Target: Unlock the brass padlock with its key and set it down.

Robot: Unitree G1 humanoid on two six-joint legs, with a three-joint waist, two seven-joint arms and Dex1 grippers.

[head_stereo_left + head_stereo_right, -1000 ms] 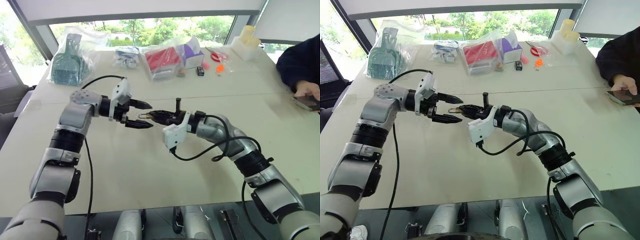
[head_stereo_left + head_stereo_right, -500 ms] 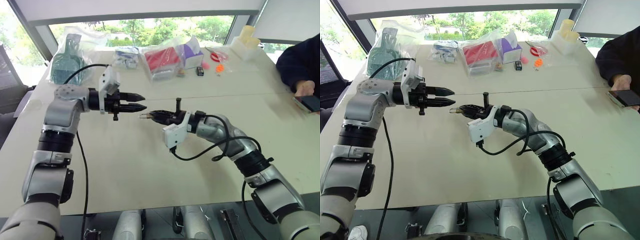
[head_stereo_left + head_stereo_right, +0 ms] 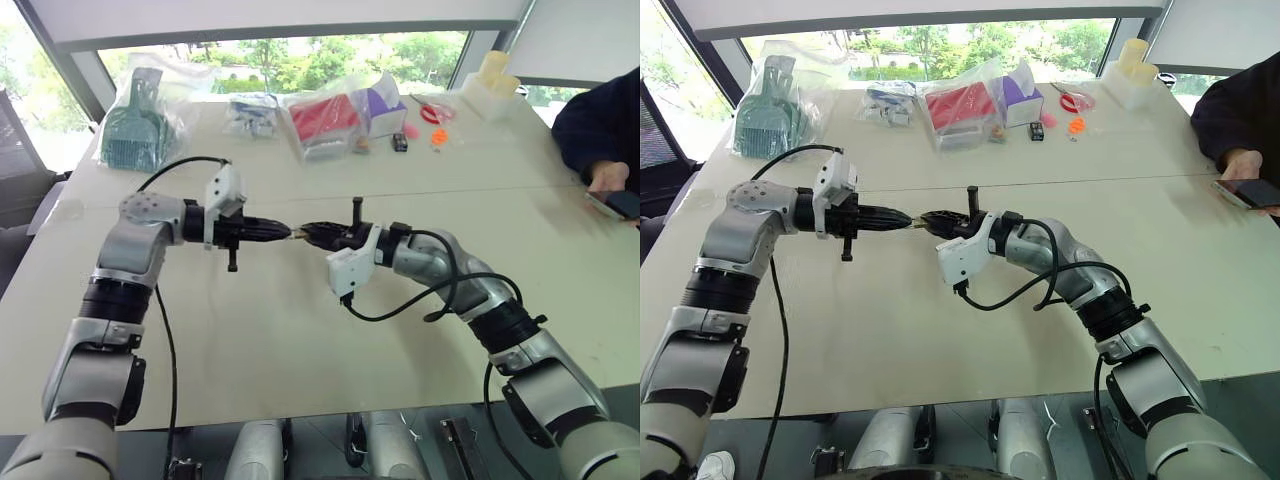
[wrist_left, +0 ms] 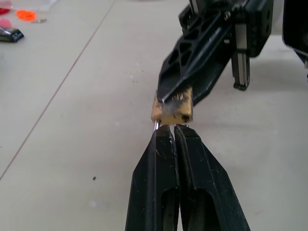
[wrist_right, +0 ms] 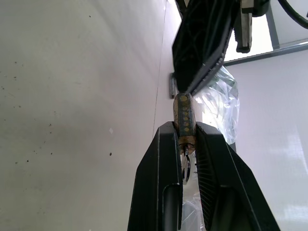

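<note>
With our left claw [image 4: 173,131] now pressed together at the shackle end of the brass padlock [image 4: 172,109], which our right claw [image 5: 185,139] pinches above the surface [image 3: 300,330], unlocking can proceed.

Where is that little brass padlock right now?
The brass padlock is up in the air over the middle of the table, pinched in the right gripper, with the left gripper shut on its other end.
</note>
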